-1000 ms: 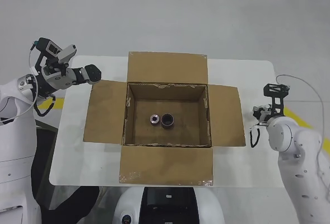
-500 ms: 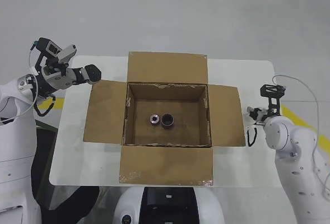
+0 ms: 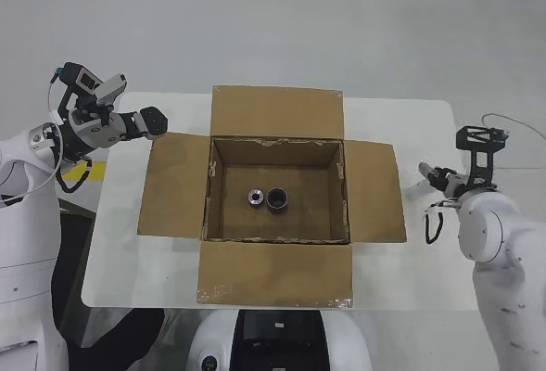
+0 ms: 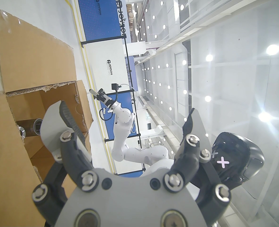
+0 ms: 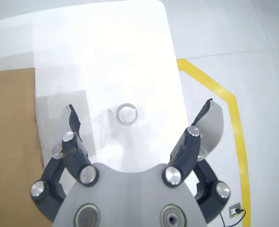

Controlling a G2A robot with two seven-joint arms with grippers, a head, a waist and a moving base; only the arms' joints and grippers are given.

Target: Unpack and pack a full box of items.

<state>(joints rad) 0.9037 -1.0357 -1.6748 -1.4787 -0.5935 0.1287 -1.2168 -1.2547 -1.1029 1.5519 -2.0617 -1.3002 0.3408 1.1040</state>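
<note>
Hall interior with white table (image 3: 412,269).
Pale grey floor (image 3: 254,46), yellow floor line (image 5: 237,142) at right; blue panels (image 4: 94,8), rows of ceiling lights (image 4: 272,49).

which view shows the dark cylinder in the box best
Top view: the dark metal cylinder lies unobstructed in the brown cardboard box. The left wrist view catches it side-on, partly behind a flap; the right wrist view faces the white table.

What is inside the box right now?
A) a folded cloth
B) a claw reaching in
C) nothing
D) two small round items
D: a silvery disc and a dark cylinder lie side by side on the floor of the box.
</note>
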